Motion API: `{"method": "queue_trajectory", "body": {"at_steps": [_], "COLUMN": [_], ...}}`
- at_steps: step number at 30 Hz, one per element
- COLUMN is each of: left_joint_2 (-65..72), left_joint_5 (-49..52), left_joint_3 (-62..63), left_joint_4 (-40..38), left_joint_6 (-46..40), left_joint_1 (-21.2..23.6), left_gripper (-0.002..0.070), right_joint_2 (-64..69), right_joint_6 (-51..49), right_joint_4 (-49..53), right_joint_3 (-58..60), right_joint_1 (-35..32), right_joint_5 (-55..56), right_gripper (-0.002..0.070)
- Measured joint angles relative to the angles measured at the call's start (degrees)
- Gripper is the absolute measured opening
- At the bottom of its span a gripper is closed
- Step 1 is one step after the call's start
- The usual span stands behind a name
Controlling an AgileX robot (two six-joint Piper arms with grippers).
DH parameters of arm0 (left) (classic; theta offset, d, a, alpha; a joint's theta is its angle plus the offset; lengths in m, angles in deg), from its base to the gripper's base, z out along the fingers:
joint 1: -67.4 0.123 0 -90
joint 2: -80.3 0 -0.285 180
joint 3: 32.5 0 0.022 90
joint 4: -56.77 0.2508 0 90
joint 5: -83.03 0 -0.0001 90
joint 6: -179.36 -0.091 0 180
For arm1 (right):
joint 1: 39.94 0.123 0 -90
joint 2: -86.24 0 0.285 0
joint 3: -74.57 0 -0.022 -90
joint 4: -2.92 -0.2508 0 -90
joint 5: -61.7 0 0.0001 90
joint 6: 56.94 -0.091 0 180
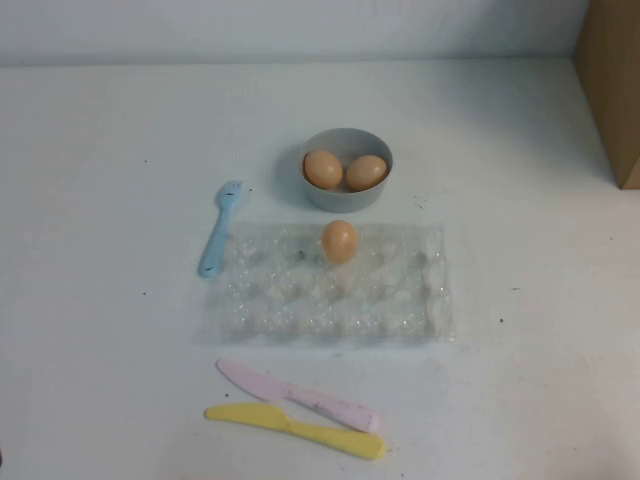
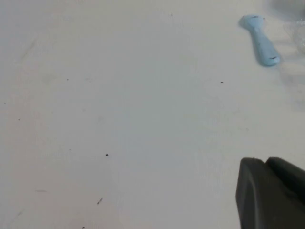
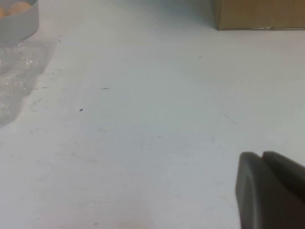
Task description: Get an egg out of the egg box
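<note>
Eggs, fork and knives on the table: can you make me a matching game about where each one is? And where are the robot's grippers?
Things:
1. lone egg
2. blue fork
3. yellow knife
4. grey bowl

Places:
A. nearest the robot
B. holds two eggs
C. in the egg box
D. left of the egg box

Pairs: 1-C, 2-D, 3-A, 4-B

The left gripper and the right gripper hover over bare table.

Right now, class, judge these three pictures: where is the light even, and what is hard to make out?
High view: soft even light; the egg is crisp, the clear egg box nearly vanishes. Left wrist view: blue fork slightly soft, left gripper a dark blur. Right wrist view: right gripper likewise.
</note>
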State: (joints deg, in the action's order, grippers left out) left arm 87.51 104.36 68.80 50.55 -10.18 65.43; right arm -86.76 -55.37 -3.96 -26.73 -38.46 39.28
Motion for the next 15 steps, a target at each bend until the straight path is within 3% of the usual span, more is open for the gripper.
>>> {"method": "queue_trajectory", "body": {"at_steps": [15], "left_joint_2": [0.0], "left_joint_5": [0.0], "left_joint_3": [0.0], "left_joint_4": [0.0], "left_joint_6": [0.0], "left_joint_1": [0.0], "left_gripper": [-0.0004], "right_joint_2": [0.0], "right_joint_6": [0.0], "right_joint_4": [-0.42], "right_joint_3": [0.0], "right_joint_1": [0.0], "right_joint_5": [0.0], "right_gripper": [-0.0018]}}
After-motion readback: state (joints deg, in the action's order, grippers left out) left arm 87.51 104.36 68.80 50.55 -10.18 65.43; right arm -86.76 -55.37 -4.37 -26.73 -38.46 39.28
